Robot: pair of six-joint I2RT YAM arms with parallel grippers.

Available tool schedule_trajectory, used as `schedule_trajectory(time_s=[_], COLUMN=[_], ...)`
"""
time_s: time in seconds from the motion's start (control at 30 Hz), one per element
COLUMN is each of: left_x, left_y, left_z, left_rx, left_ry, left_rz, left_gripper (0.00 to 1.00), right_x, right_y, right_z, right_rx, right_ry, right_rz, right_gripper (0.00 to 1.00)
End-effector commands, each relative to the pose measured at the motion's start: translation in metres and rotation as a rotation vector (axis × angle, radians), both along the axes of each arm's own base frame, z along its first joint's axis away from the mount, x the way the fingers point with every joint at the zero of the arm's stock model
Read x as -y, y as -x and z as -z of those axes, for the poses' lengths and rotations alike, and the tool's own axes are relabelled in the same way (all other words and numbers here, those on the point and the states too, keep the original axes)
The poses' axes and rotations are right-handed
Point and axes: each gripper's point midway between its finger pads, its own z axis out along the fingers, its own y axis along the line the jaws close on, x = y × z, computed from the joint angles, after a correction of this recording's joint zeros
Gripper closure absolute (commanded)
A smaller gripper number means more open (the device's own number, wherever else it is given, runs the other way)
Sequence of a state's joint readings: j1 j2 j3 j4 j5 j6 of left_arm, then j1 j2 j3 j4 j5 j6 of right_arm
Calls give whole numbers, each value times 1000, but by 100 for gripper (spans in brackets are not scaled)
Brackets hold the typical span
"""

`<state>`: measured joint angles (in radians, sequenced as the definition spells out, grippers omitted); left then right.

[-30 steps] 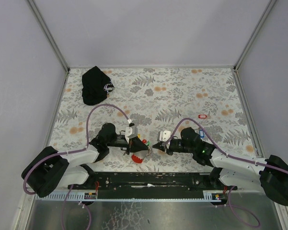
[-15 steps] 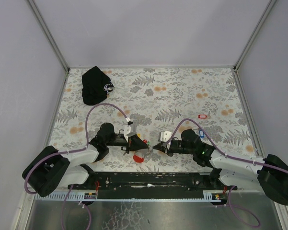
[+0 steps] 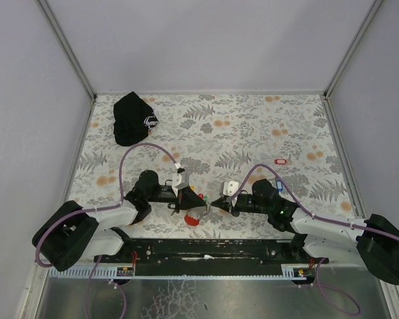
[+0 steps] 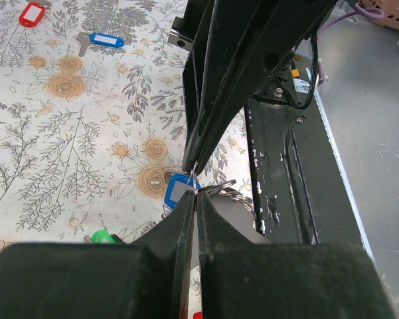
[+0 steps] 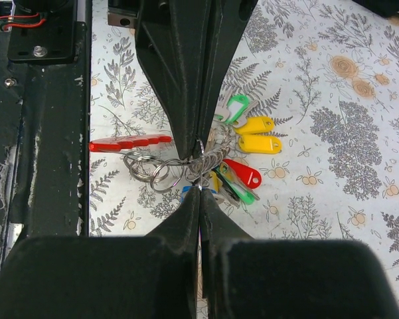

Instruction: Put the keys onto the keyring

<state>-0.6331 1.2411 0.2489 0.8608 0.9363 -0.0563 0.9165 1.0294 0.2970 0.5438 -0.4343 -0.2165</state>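
Note:
The keyring (image 5: 200, 147) is a thin wire ring held between both grippers' tips. Several rings (image 5: 148, 169) and a red plastic piece (image 5: 129, 142) hang from it. Keys with yellow (image 5: 259, 143), green (image 5: 236, 106) and red (image 5: 245, 174) tags are bunched on it. My left gripper (image 4: 196, 194) is shut on the ring (image 4: 196, 183), with a blue tag (image 4: 178, 191) just behind. My right gripper (image 5: 199, 190) is shut on the same ring from the opposite side. In the top view the two grippers (image 3: 188, 199) (image 3: 216, 203) meet tip to tip near the front edge, with the red piece (image 3: 192, 219) below them.
A loose red-tagged key (image 3: 281, 161) and a loose blue-tagged key (image 3: 279, 185) lie on the floral mat to the right, and both also show in the left wrist view (image 4: 32, 13) (image 4: 106, 40). A black cap (image 3: 134, 118) lies at the back left. A black rail (image 3: 206, 247) runs along the front.
Over the last second both grippers shifted only slightly while staying tip to tip on the ring. The red piece swung a little. Nothing was let go.

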Motion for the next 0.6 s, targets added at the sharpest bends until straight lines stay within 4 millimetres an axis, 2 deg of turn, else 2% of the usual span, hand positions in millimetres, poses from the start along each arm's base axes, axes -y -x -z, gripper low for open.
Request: schedule_trajectory(time_s=[0.0, 0.2, 0.57], left_x=[1, -1, -1], left_y=[-2, -5, -5], left_z=[-13, -16, -17], left_rx=[54, 76, 78], left_ry=[49, 56, 63], left_rz=[3, -30, -33], left_gripper=[100, 100, 100], right_x=[-8, -9, -10], right_y=[4, 1, 4], right_z=[-20, -16, -23], right_rx=[26, 2, -2], right_ry=[-65, -44, -80], right_rz=[-34, -18, -24], right_gripper=[100, 100, 100])
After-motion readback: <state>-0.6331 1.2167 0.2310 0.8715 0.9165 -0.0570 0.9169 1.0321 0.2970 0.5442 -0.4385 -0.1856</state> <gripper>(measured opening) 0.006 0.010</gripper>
